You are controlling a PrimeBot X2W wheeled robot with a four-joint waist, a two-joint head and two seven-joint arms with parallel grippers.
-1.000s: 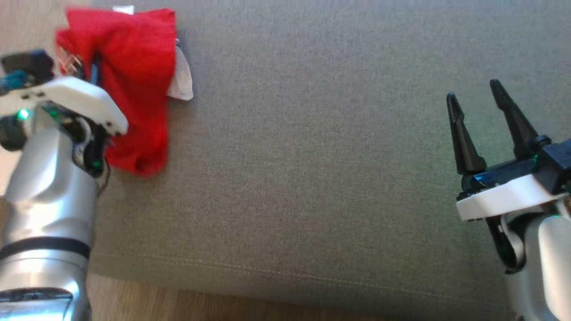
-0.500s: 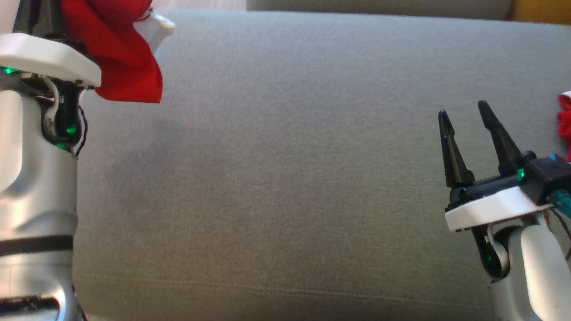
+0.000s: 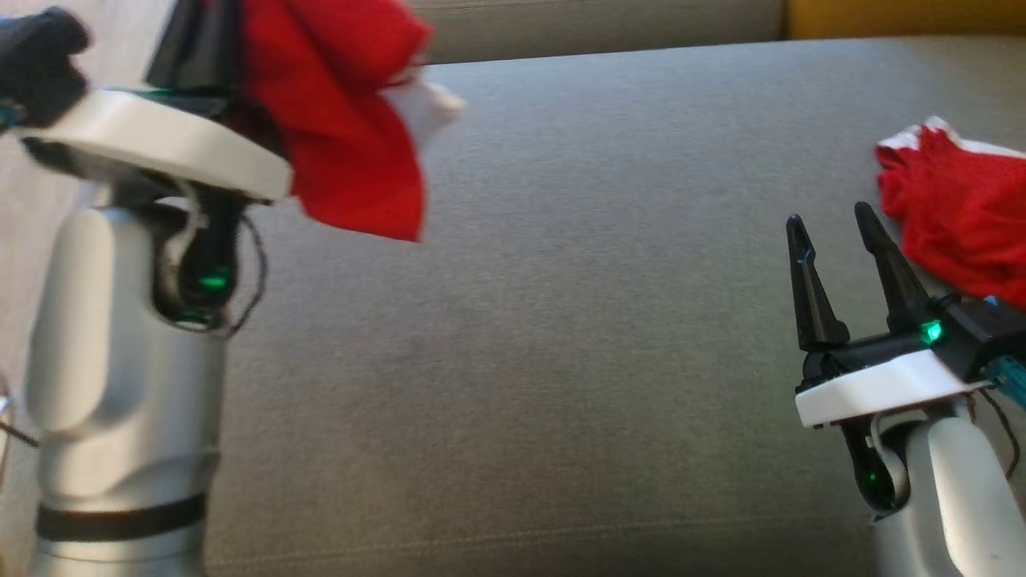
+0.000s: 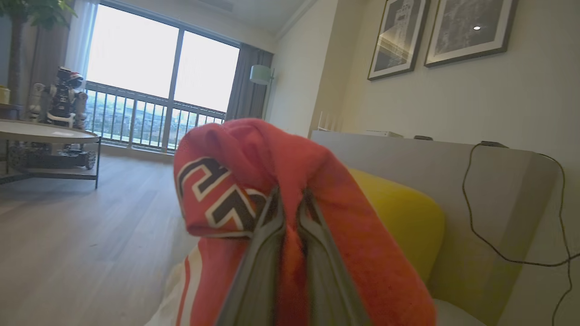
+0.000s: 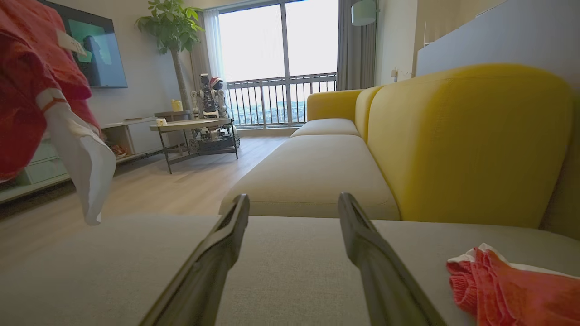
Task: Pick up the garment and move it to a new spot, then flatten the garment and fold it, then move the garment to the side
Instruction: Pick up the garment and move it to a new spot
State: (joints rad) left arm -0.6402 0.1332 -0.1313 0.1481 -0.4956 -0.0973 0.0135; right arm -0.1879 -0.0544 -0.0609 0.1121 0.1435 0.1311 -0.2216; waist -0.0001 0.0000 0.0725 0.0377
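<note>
The left claw (image 4: 291, 201) pinches a bunched fold of the red garment (image 3: 345, 120), which hangs clear above the sofa seat (image 3: 561, 336) — the right claw (image 3: 828, 218) stands spread and empty (beside another red cloth (image 3: 954, 216)). So small a pinch could slip, dropping it crumpled.

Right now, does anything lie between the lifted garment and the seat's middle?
Nothing visible does. The garment hangs from the left gripper above the grey seat; another red cloth lies far right, by the right gripper.

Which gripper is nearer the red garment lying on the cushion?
Right. The right gripper hovers open just beside the lying garment; the left gripper is across the cushion, shut on a second red garment.
</note>
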